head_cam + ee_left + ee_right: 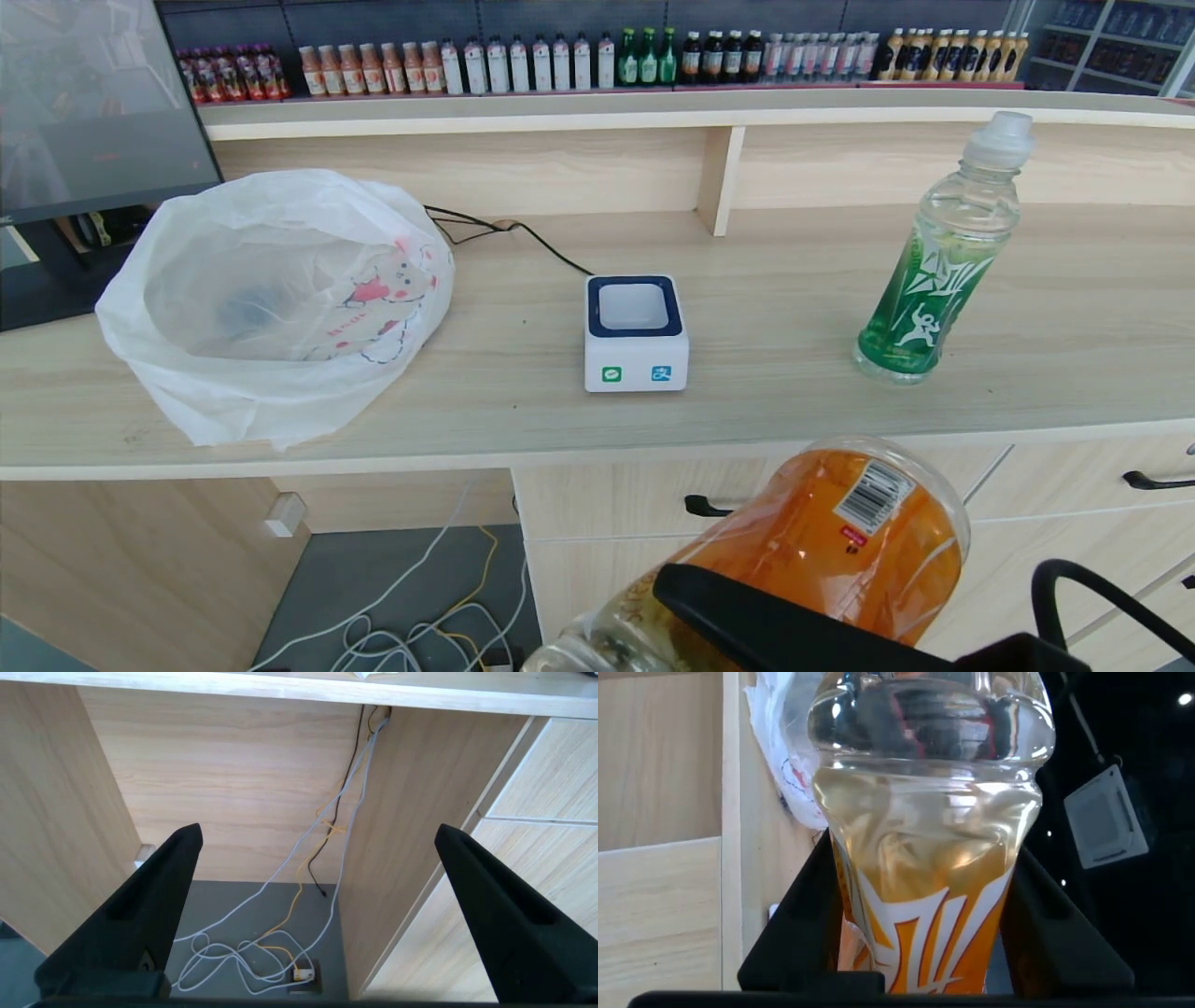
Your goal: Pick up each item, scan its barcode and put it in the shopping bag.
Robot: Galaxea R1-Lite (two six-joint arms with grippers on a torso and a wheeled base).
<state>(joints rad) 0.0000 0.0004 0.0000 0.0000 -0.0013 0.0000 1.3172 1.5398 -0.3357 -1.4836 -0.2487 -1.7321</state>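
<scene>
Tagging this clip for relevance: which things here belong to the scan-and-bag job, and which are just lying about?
Job: orange bottle, green bottle, scanner, shopping bag.
Lying about: monitor, shelf bottles, floor cables.

The orange bottle (822, 551) sits tilted before the counter (775, 271), barcode up. The green bottle (943, 271) stands upright right of the scanner (636, 331), with the open bag (233, 401) to its left.

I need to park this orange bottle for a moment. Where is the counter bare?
Widest bare patch: counter between the scanner and the green bottle. A narrower strip lies between the shopping bag and the scanner, with a cable at its back. The left end is crowded by the bag and monitor.
</scene>
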